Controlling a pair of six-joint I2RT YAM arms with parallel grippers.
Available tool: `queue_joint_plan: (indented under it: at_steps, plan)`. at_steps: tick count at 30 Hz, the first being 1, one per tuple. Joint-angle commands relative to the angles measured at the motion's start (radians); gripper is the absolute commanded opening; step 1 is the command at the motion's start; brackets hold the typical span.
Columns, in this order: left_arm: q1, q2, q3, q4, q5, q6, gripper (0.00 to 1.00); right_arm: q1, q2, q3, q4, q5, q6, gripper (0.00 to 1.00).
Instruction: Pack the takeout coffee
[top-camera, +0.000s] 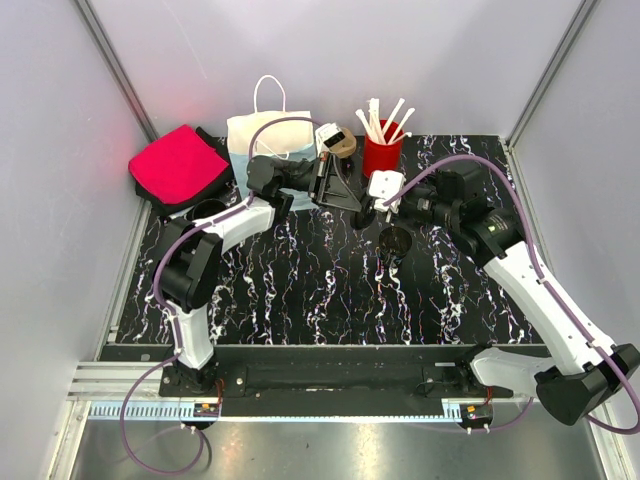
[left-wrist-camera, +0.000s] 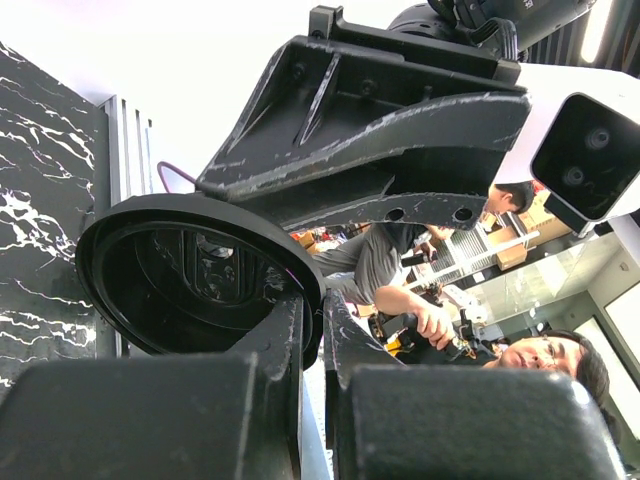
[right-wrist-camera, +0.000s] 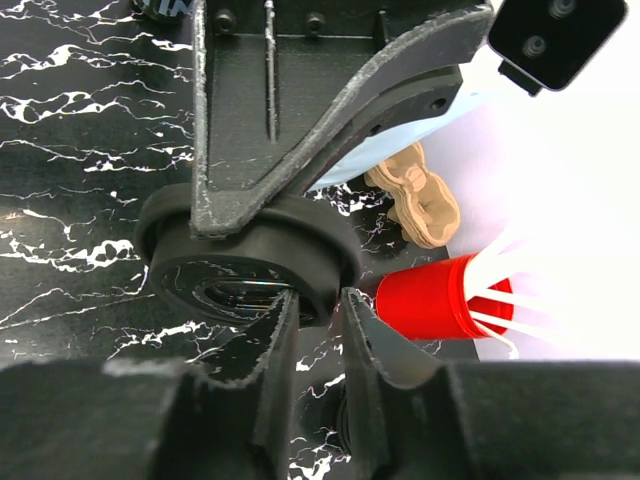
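No lidded black coffee cup is in view. A round black plastic lid (left-wrist-camera: 190, 270) hangs above the marble tabletop, also in the right wrist view (right-wrist-camera: 250, 262). My left gripper (left-wrist-camera: 312, 300) is shut on one edge of its rim. My right gripper (right-wrist-camera: 318, 298) is closing on the opposite edge. In the top view the two grippers meet tip to tip, left (top-camera: 352, 197) and right (top-camera: 372, 208), in front of the red cup. A lidless black cup (top-camera: 396, 241) stands just below and right of them.
A red cup of white stirrers (top-camera: 380, 155) stands behind the grippers, also in the right wrist view (right-wrist-camera: 440, 298). A white paper bag (top-camera: 262, 140) stands at the back left, a brown cardboard sleeve (top-camera: 342, 145) beside it. A pink cloth (top-camera: 180, 165) and another black cup (top-camera: 207, 211) lie left.
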Motion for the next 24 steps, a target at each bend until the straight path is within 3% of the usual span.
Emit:
queue_joint_plan:
  at_steps: [1, 6, 7, 9, 10, 11, 14, 16, 19, 23, 24]
  plan:
    - [-0.005, 0.004, 0.0, 0.246, -0.023, -0.008, 0.0, 0.008, 0.009, 0.035, 0.034, -0.046, 0.02, 0.26]
    - [-0.005, 0.003, 0.007, 0.25, -0.018, -0.017, 0.02, 0.008, 0.004, 0.02, 0.043, -0.049, 0.02, 0.06]
    - [-0.003, 0.003, 0.008, 0.252, -0.02, -0.015, 0.15, 0.008, 0.003, 0.019, 0.041, -0.047, 0.02, 0.03]
    - [-0.002, 0.001, 0.01, 0.252, -0.012, -0.015, 0.28, 0.008, -0.003, 0.017, 0.041, -0.031, 0.02, 0.0]
    - [0.0, 0.0, 0.013, 0.252, -0.01, -0.015, 0.43, 0.009, -0.005, 0.019, 0.029, -0.023, 0.02, 0.0]
    - [0.004, 0.001, 0.014, 0.252, -0.009, -0.015, 0.51, 0.008, -0.005, 0.025, 0.02, -0.017, 0.02, 0.0]
    - [0.024, 0.004, 0.025, 0.254, 0.003, -0.015, 0.7, 0.009, -0.005, 0.055, -0.046, 0.012, 0.01, 0.0]
    - [0.043, 0.017, 0.04, 0.255, 0.011, -0.018, 0.76, 0.009, 0.0, 0.08, -0.106, 0.057, 0.001, 0.0]
    - [0.093, 0.032, 0.042, 0.252, 0.008, -0.006, 0.97, 0.009, 0.006, 0.123, -0.19, 0.101, -0.015, 0.0]
    - [0.142, 0.024, 0.023, 0.183, 0.008, 0.07, 0.99, 0.008, 0.049, 0.225, -0.325, 0.169, -0.039, 0.0]
    - [0.144, 0.008, 0.019, 0.098, 0.016, 0.15, 0.99, 0.008, 0.069, 0.239, -0.345, 0.193, -0.039, 0.0]
